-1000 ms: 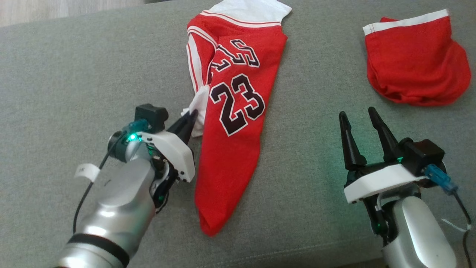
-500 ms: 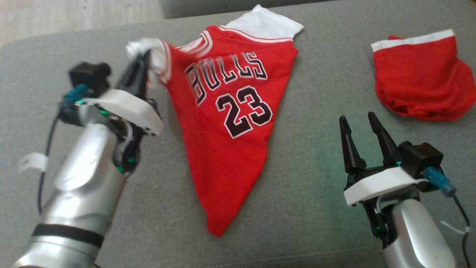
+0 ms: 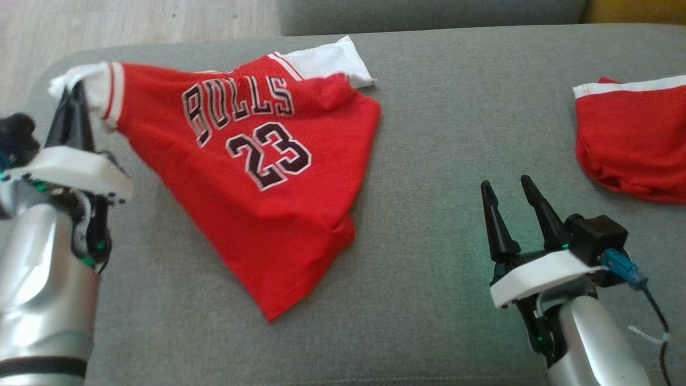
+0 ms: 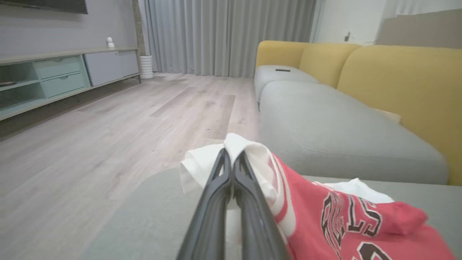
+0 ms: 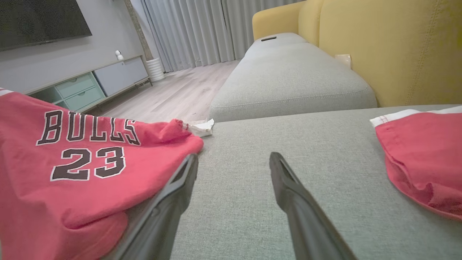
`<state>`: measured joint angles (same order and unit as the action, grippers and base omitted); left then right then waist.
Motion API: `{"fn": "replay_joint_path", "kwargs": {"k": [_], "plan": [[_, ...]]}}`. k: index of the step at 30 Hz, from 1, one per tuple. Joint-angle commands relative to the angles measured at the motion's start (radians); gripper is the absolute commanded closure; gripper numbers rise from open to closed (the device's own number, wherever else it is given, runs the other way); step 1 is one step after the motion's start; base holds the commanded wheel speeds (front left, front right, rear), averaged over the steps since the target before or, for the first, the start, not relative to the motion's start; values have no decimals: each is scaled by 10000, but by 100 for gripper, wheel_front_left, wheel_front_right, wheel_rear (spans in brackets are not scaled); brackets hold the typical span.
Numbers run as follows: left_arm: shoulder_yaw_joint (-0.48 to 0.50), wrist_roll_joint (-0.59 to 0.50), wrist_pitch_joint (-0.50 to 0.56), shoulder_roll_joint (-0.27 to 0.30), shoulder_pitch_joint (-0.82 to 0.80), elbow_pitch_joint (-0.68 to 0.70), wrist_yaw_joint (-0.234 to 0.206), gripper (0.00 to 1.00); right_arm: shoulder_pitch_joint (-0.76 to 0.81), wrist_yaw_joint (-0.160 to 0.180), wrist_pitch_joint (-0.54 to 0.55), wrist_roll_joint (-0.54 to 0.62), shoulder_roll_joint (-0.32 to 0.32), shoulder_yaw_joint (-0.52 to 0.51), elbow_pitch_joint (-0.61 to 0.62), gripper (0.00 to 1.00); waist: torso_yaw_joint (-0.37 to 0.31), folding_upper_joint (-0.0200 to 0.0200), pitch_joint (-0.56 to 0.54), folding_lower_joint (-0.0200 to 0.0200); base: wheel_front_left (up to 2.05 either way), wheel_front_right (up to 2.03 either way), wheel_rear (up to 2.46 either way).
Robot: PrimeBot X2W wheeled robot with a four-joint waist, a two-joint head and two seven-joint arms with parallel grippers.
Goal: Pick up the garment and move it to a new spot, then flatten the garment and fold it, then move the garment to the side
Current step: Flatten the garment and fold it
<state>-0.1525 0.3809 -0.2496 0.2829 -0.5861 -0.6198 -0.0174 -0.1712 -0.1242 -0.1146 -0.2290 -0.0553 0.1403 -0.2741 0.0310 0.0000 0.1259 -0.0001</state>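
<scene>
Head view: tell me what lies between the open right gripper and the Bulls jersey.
Only bare grey sofa cushion separates the right gripper from the jersey. The head view shows that stretch plainly.

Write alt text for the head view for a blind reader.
The shut left tool pinches the white-trimmed corner of a red Bulls 23 jersey spread on a grey sofa cushion. The open right tool hovers at lower right; another red garment with a white band lies far right.
</scene>
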Motion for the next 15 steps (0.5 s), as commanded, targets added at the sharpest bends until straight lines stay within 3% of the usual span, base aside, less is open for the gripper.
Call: {"fn": "replay_joint_path", "kwargs": {"k": [1,7,8,9,10,15], "plan": [[470,-143,-121,523,-123,197,-22,100,-192,-65,-57,-35,51,261,293,0,56,0,19,1,0,0,0],[987,-515,-121,648,271,-280,54,100,-203,-65,1,-7,51,311,233,0,254,0,55,1,0,0,0],[985,-576,-121,609,341,-410,83,95,-195,-65,10,-5,51,318,216,0,288,0,32,1,0,0,0],[984,-655,-121,582,385,-459,111,24,-186,-65,15,-5,51,324,200,0,321,0,8,1,0,0,0],[1013,-719,-121,546,424,-448,125,0,-179,-65,19,-8,51,325,190,0,351,0,-19,1,0,0,0],[1367,-979,-122,279,766,310,236,0,-163,-65,7,6,51,312,193,0,541,0,-274,1,0,0,0]]}}
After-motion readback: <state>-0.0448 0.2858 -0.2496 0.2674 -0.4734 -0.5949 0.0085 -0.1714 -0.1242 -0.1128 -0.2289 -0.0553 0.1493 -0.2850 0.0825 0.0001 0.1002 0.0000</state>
